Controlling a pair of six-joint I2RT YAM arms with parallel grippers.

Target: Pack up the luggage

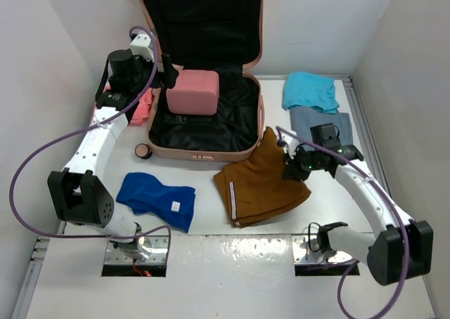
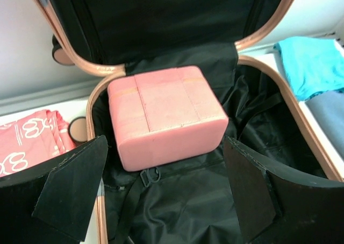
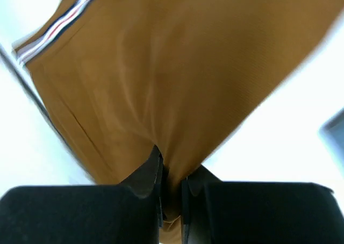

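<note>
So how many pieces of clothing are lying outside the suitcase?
5. Red patterned garment left of the luggage, blue garment in front, brown garment pinched by the right gripper, turquoise garment and grey garment on the right. More may lie underneath.

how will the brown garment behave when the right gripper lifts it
Probably floppy: the brown garment bunches into folds where the right gripper pinches it. Likely light, being thin cloth. Its loose end may trail behind.
</note>
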